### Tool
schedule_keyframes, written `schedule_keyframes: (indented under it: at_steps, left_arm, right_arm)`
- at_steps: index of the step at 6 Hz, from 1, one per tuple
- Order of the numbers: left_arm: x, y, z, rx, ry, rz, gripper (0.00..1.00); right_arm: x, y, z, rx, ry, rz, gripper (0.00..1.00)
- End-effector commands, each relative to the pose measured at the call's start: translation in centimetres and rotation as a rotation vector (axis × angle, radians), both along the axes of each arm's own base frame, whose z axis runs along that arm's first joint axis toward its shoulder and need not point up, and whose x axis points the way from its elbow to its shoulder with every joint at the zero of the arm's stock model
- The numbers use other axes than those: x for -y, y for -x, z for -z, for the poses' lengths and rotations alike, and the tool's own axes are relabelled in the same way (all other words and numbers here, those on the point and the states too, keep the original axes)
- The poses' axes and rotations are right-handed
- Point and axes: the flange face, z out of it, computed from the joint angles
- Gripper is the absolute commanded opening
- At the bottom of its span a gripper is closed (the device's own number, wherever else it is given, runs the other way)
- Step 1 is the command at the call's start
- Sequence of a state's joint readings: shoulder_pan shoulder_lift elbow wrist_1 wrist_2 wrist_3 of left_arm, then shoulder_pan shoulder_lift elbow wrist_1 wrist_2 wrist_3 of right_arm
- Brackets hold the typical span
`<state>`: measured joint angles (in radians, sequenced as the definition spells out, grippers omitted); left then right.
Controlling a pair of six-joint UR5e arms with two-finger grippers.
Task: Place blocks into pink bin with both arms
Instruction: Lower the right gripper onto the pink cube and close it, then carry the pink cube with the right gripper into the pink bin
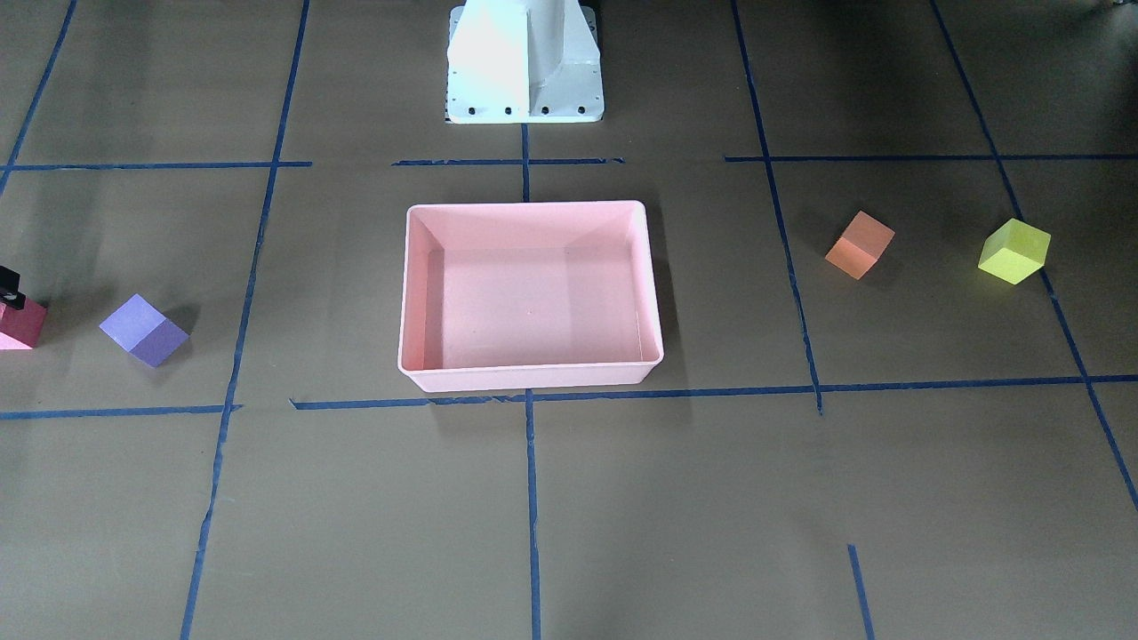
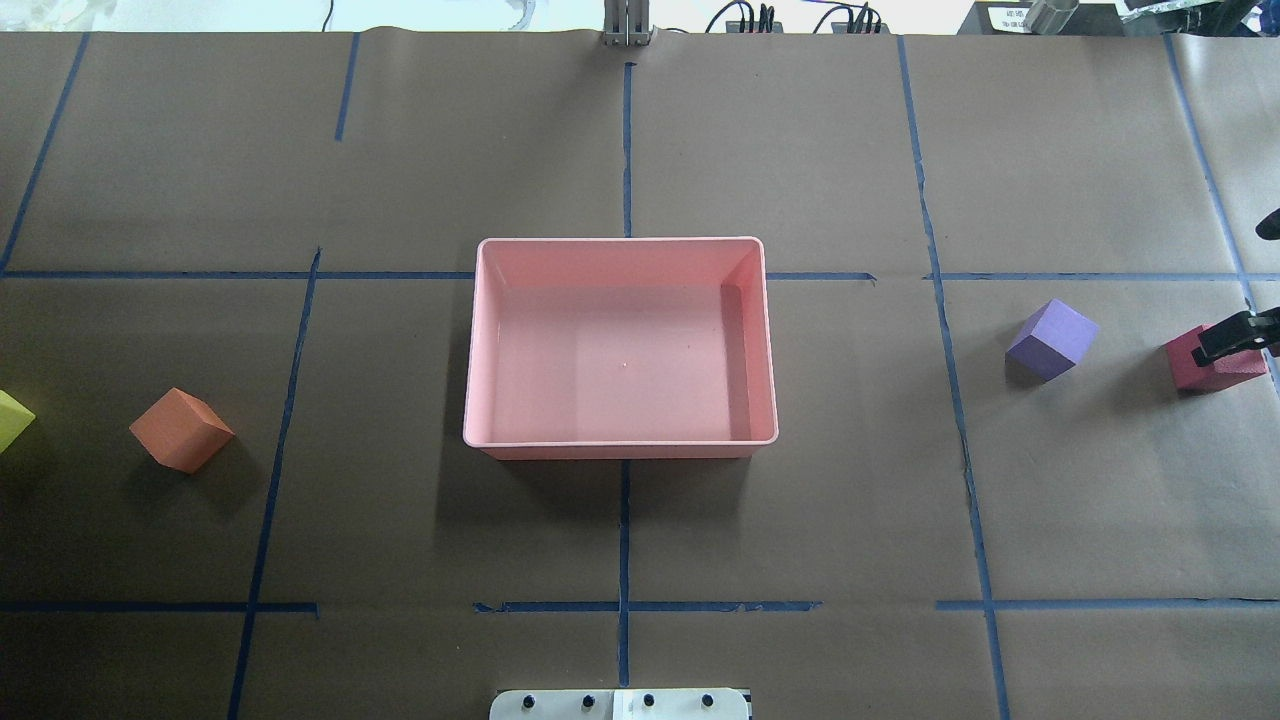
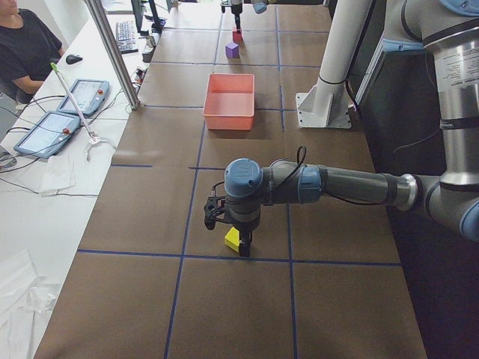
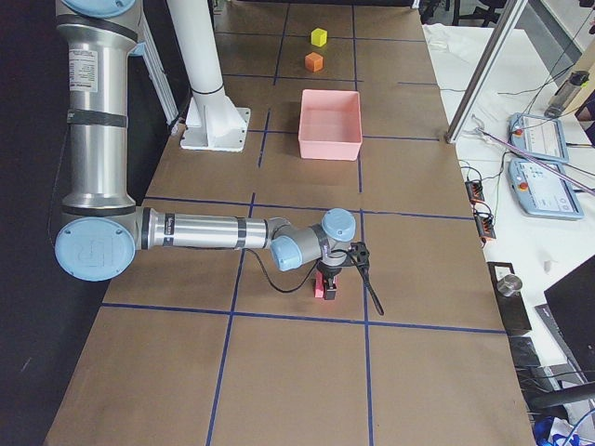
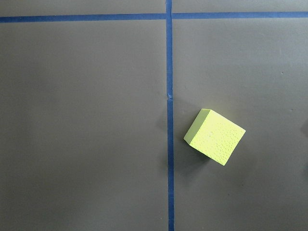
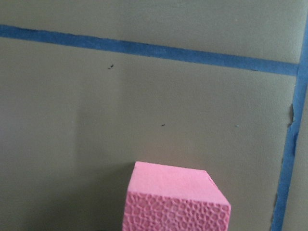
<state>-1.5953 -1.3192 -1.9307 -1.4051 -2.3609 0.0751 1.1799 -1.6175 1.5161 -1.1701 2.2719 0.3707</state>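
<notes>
The pink bin [image 2: 620,241] sits mid-table with nothing in it. The orange block [image 2: 181,429] and the yellow-green block [image 1: 1014,251] lie on my left side. The purple block [image 2: 1051,339] and the red-pink block [image 2: 1213,372] lie on my right side. My right gripper [image 4: 346,279] hangs low at the red-pink block, with its jaws spread. One finger [image 2: 1235,338] shows over the block's top. The block [image 6: 175,202] rests on the table. My left gripper [image 3: 230,238] is high above the yellow-green block [image 5: 214,136]. I cannot tell whether it is open or shut.
The white pedestal base [image 1: 524,62] stands behind the bin. Blue tape lines [image 2: 625,530] divide the brown table top. A seated person [image 3: 26,45], tablets [image 3: 63,112] and cables are at a side table beyond the far edge.
</notes>
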Motion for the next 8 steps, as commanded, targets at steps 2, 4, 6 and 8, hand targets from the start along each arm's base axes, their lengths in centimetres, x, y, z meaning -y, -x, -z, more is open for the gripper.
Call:
schedule_keyframes:
  at_steps: [2,4,6,8]
  left_arm:
    - [0.0,0.0,0.0,0.000,-0.003,-0.002,1.00]
    - [0.0,0.0,0.0,0.000,-0.004,-0.003,1.00]
    - [0.1,0.0,0.2,0.000,-0.008,-0.003,1.00]
    - [0.2,-0.1,0.8,-0.001,-0.026,-0.006,1.00]
  right_arm:
    - [-0.2,1.0,-2.6,0.024,-0.055,0.018,0.95]
    - [0.5,2.3,-1.3,0.038,-0.008,-0.039,0.31]
    - [0.5,2.1,6.2,0.102,-0.114,-0.045,0.02]
    - [-1.1,3.8,15.8,0.207,-0.083,-0.105,0.02]
